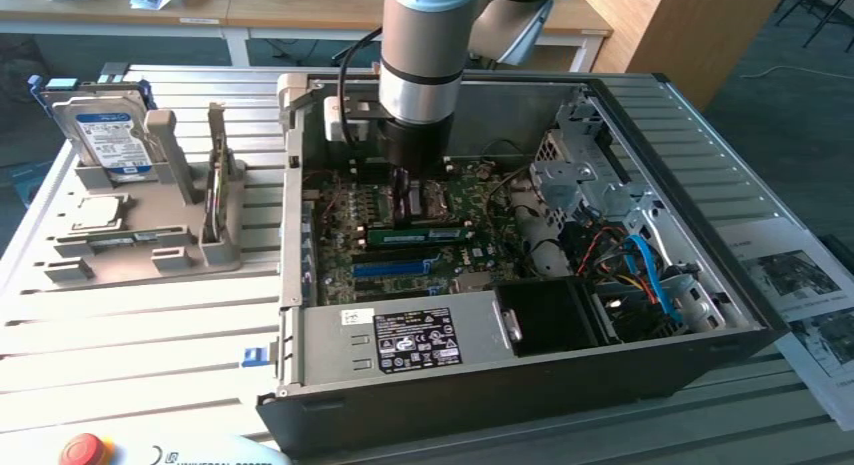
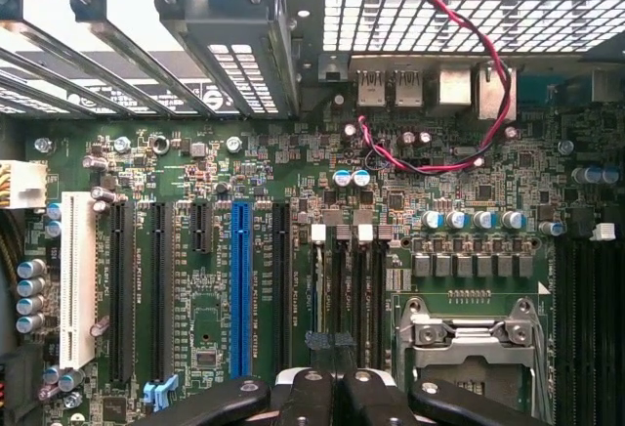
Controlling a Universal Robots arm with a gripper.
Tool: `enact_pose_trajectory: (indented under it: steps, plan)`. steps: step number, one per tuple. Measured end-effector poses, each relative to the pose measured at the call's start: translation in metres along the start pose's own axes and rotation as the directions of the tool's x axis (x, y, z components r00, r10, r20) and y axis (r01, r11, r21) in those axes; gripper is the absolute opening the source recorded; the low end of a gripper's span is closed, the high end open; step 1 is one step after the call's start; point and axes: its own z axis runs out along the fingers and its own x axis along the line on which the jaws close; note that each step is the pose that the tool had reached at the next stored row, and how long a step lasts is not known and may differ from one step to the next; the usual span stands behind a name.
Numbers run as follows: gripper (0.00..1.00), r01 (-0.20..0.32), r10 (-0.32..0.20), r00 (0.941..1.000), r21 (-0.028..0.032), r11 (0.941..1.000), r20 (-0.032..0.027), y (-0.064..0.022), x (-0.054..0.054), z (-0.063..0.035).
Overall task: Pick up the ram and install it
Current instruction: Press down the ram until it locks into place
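The ram (image 1: 416,231) is a thin green stick standing on edge in a motherboard slot, between the blue slot and the processor socket. Seen edge-on, the ram (image 2: 317,289) is a narrow line next to the other memory slots. My gripper (image 1: 404,190) hangs inside the open computer case, just above the board and close over the ram. The gripper (image 2: 332,379) has its dark fingers together, with nothing visibly between them. I cannot tell whether the fingertips touch the ram.
The computer case (image 1: 534,370) surrounds the arm with walls, a power supply (image 1: 400,337) and a drive cage (image 1: 587,165). At the exterior view's left, a grey tray (image 1: 134,257) holds a hard drive (image 1: 110,135) and a processor (image 1: 94,213). A red button (image 1: 83,450) sits at the near edge.
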Motion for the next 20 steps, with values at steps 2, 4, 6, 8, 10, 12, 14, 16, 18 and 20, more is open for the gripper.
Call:
enact_pose_trajectory:
  steps: [2,4,6,8,10,12,14,16,18,20]
  plan:
    - [0.1,0.0,0.0,1.0,0.0,1.0,0.0,0.0,0.0,0.0]
    - [0.1,0.0,0.0,1.0,0.0001,1.0,0.0003,0.0,0.0001,0.0006]
    - [0.1,0.0,0.0,1.0,0.0001,1.0,0.0001,0.0,0.0003,0.0013]
    - [0.1,0.0,0.0,1.0,0.0,1.0,0.0,0.0,0.0004,0.0015]
    - [0.1,0.0,0.0,1.0,0.0,1.0,0.0001,-0.0001,0.0003,0.0015]
    - [0.1,0.0,0.0,1.0,0.0,1.0,0.0001,0.0,0.0004,0.0016]
    - [0.1,0.0,0.0,1.0,0.0001,1.0,0.0003,-0.0001,0.0003,0.0023]
    - [0.1,0.0,0.0,1.0,-0.0001,1.0,-0.0001,0.0,0.0004,0.0026]
    - [0.1,0.0,0.0,1.0,-0.0001,1.0,-0.0001,0.0,0.0004,0.0027]
    - [0.1,0.0,0.0,1.0,0.0,1.0,0.0001,-0.0001,0.0003,0.0028]
